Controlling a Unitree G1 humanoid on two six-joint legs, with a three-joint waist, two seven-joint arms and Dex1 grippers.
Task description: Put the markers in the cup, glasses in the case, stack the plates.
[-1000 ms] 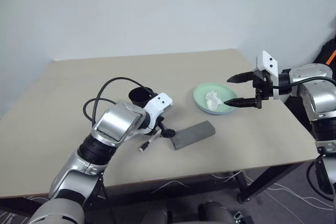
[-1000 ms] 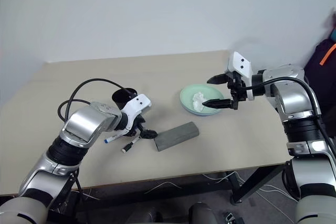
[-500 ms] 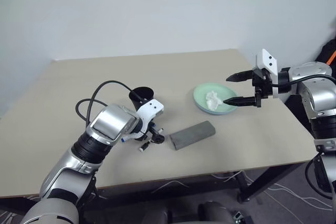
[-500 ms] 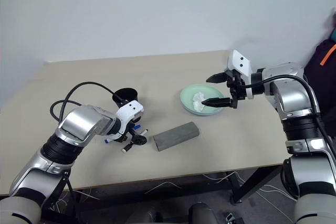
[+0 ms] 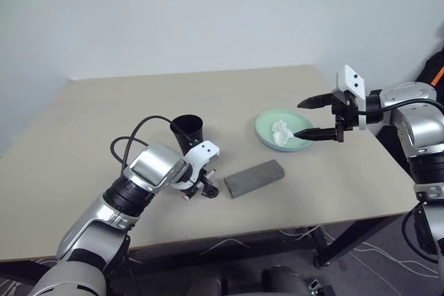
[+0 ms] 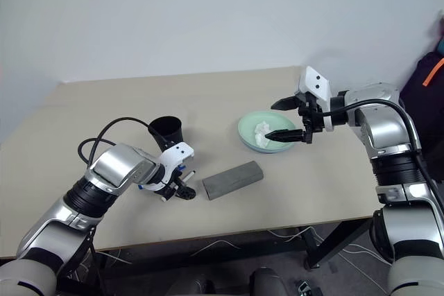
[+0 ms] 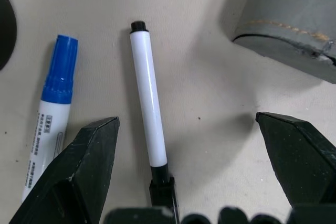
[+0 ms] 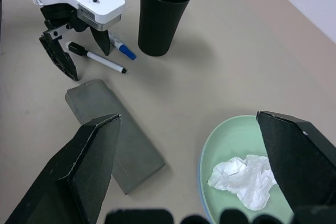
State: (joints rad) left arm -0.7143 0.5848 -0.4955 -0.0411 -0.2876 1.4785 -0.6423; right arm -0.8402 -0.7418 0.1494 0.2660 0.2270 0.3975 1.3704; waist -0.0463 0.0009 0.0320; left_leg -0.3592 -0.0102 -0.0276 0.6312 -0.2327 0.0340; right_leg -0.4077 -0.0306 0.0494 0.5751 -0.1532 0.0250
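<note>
Beige worktop [image 5: 291,192]: the black-capped marker [image 7: 149,100] lies lengthwise between the wide-spread fingers of the left tool [image 7: 197,153], blue marker [image 7: 52,108] just beside; right tool [image 5: 313,117], also wide, hovers well apart.

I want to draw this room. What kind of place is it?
Probably a lab or workroom for testing robots. There is a plain tan table against a bare pale wall, with loose cables hanging underneath.
</note>
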